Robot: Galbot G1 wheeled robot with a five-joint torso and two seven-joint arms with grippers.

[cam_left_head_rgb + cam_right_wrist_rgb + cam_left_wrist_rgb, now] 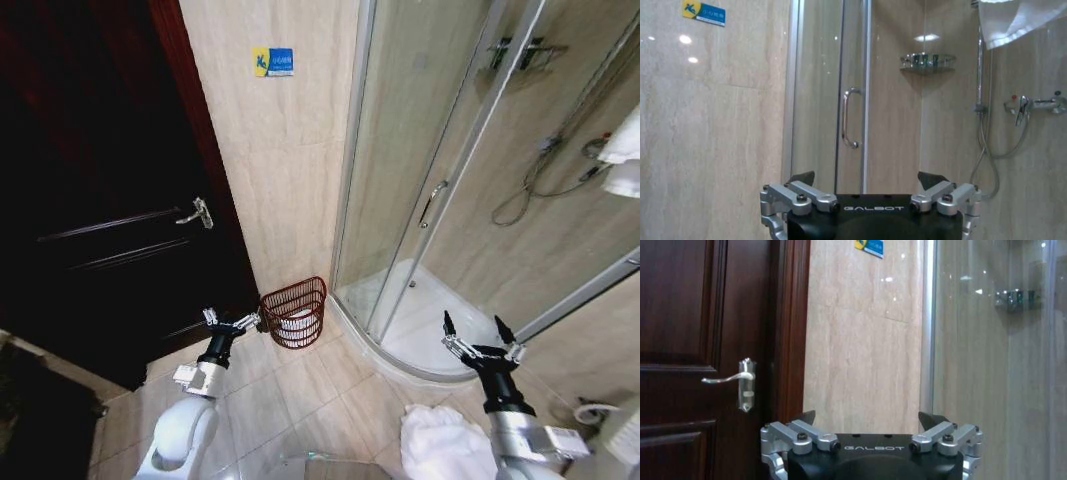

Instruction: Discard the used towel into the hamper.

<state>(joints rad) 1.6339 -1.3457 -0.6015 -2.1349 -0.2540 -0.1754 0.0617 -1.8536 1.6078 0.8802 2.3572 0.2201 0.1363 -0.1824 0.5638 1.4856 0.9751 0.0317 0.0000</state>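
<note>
Nothing is done yet: the towel [440, 440] lies heaped on the floor, near, just left of the right tool [480, 336]. Both it and the left tool [232, 322] hang spread wide and empty. The hamper [294, 311] stands far against the wall, perhaps already holding something white.

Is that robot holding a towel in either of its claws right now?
No, the left gripper and the right gripper both stand open and empty, while a white towel lies on the floor near the right arm.
</note>
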